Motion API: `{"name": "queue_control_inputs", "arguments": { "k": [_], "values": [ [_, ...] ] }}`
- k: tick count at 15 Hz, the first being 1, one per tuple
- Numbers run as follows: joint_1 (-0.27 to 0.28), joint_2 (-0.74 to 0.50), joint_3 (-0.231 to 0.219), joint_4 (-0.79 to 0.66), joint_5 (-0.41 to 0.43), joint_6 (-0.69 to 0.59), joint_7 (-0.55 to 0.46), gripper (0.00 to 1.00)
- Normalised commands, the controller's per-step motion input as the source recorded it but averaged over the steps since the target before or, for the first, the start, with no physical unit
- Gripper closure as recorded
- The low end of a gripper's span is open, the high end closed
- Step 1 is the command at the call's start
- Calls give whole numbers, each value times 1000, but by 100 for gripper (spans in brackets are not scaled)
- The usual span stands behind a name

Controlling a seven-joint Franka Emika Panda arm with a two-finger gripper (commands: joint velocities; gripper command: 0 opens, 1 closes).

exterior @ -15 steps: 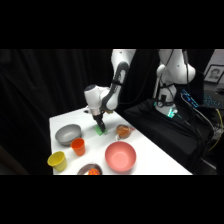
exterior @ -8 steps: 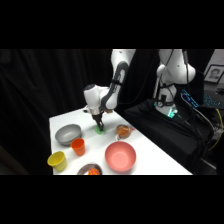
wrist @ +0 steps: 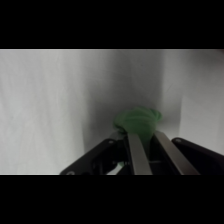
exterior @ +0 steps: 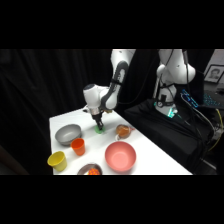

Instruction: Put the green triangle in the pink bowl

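The gripper is down at the table, well behind the pink bowl, with its two fingers set narrow on either side of the green triangle. From the wrist view the triangle sits right between the finger tips, but I cannot tell whether they are actually pressing on it or just bracketing it. In the side view the green triangle appears to rest on the white table, not yet lifted.

To do this step well, I'd say the fingers should close squarely on the block's flatter faces, since a wedge could squirt out if pinched on a slope. Then lift straight up, high enough to clear the bowl's rim and the small amber-brown object lying just behind the pink bowl, before carrying it forward.

Counting what's there: one green triangle, one pink bowl, one grey metal bowl, one orange cup, one yellow cup, one amber-brown object, and one small dark bowl beside the pink bowl with something orange in it.
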Motion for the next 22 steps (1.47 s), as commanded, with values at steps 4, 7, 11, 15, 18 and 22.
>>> {"name": "queue_control_inputs", "arguments": {
  "k": [4, 7, 11, 15, 18, 22],
  "values": [
    [33, -399, -64, -176, -115, -203, 67, 94],
    [27, -491, -47, -170, -90, -352, 47, 94],
    [20, -427, -34, -108, -64, -352, 5, 94],
    [33, -369, -47, -76, -69, -280, 3, 94],
    [56, -322, -56, -62, -98, -229, 32, 94],
    [91, -273, -33, -69, -101, -172, 60, 94]
  ]
}}
